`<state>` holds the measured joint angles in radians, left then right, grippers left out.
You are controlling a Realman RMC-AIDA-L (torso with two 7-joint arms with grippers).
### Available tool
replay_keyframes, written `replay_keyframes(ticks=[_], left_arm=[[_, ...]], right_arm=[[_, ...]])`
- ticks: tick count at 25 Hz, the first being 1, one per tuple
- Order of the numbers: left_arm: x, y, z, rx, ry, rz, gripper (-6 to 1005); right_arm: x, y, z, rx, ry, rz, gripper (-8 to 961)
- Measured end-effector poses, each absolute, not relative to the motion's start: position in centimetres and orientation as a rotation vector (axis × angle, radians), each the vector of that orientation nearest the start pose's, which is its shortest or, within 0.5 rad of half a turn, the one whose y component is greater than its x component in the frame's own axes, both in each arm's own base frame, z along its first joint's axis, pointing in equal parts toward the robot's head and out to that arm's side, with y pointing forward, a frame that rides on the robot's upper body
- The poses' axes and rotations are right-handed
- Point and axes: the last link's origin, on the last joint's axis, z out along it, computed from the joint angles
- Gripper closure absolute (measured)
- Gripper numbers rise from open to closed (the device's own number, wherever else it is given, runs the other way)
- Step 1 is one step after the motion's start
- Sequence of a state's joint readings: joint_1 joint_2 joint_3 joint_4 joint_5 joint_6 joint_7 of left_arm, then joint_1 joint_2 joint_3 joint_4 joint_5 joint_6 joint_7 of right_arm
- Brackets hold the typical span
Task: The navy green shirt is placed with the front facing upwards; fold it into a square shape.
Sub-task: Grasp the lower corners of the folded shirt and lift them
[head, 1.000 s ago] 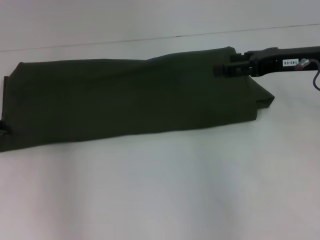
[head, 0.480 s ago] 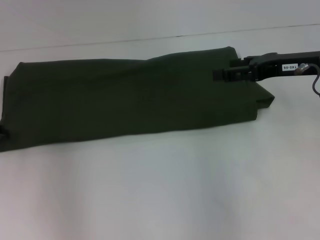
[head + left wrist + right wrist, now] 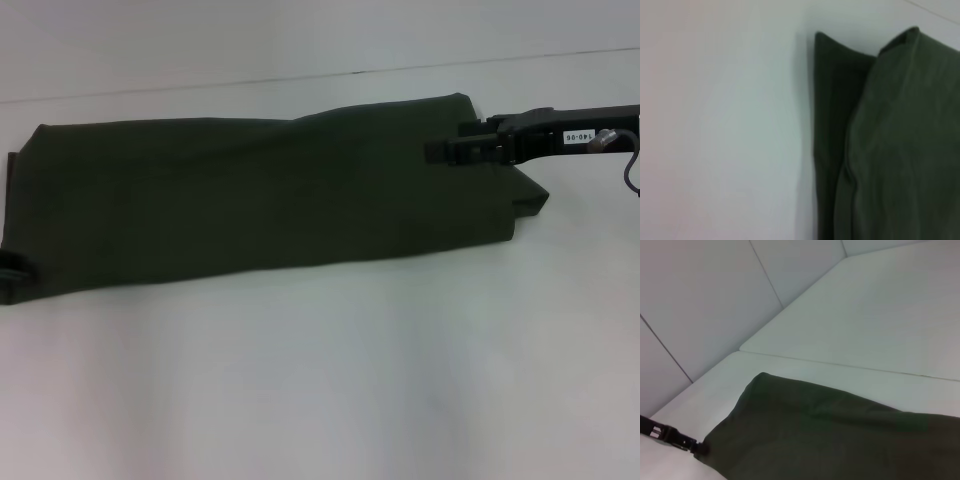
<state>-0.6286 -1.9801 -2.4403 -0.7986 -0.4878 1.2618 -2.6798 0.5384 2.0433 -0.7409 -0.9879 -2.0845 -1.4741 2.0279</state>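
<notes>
Lying as a long band across the worktop [image 3: 320, 390], navy green shirt [image 3: 260, 200]: right gripper [image 3: 432, 149] over its right end, grip state indiscernible; left gripper [image 3: 12, 268] barely visible at its left end, state likewise; uneven lifting risks a skewed fold.

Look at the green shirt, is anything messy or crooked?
A little. The navy green shirt is folded into a long strip, not a square. At its right end, below the right gripper, an under layer pokes out unevenly. The left gripper sits at the other end.
</notes>
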Motion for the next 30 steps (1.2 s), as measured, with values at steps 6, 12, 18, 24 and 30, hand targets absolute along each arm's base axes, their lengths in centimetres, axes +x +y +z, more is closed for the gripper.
replay_keyframes(ticks=[6,12,18,24,30], left_arm=[[-33.0,37.9,5.6,-1.855,-1.829,-0.012,490],[-33.0,38.1,5.9,-1.845,-1.818,-0.017,490],[-33.0,38.1,6.9,-1.822,-1.797,-0.039,485],[-32.9,38.0,6.5,-1.835,-1.809,-0.028,464],[-32.4,38.2,6.0,-1.857,-1.813,-0.019,378]], right_arm=[[24.6,37.1,6.4,-2.483,1.075,0.541,54],[24.9,36.9,6.4,-2.477,1.085,0.542,55],[25.0,36.8,6.4,-2.474,1.092,0.544,54],[25.0,36.7,6.3,-2.480,1.093,0.545,54],[25.0,36.7,6.3,-2.482,1.094,0.545,55]])
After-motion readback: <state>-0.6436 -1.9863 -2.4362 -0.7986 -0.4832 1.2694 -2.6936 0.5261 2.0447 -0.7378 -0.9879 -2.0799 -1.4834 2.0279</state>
